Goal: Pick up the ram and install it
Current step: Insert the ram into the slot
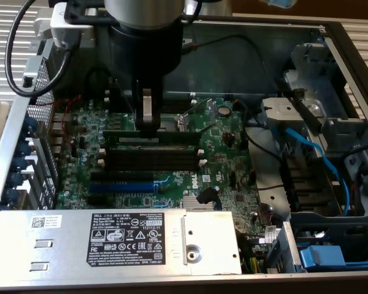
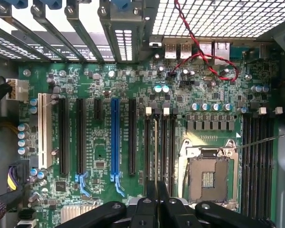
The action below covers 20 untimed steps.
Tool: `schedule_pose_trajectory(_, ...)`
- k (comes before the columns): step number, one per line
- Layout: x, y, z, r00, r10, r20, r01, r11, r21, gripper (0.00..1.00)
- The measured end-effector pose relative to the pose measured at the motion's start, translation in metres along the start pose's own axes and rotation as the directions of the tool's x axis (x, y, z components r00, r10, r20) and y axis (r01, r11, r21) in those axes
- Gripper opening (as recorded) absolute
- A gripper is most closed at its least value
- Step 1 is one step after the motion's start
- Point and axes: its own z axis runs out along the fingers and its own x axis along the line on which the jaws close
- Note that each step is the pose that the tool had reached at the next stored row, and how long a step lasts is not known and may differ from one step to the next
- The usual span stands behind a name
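Dark green-black, the ram [image 1: 175, 137] stands on edge along the black memory slots [image 1: 153, 158], on the side away from the blue expansion slot [image 1: 119, 185]. The gripper [image 1: 148, 130] is clenched on its upper edge near the middle. In the wrist view the ram [image 2: 156, 152] runs edge-on from the gripper [image 2: 156, 194], beside the CPU socket [image 2: 209, 178].

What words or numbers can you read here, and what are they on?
"DELL": on the black sticker on the grey metal power supply box.
"DELL": white print, sideways, on the green motherboard.
Too small to read: the rest of that sticker, the small white barcode label, the white label on the long dark ram stick, and the board's tiny print.
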Motion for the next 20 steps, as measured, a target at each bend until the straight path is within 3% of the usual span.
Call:
schedule_pose_trajectory(3,0.0,-0.0017,0.0003,0.9999,-0.011,0.0005,0.011,0.9999,-0.0066,0.12)
schedule_pose_trajectory(8,0.0,-0.0053,0.0016,0.9998,-0.022,0.0006,0.022,0.9997,-0.0107,0.12)
schedule_pose_trajectory(20,0.002,-0.0053,0.012,0.9997,-0.024,0.0007,0.024,0.9996,-0.0113,0.12)
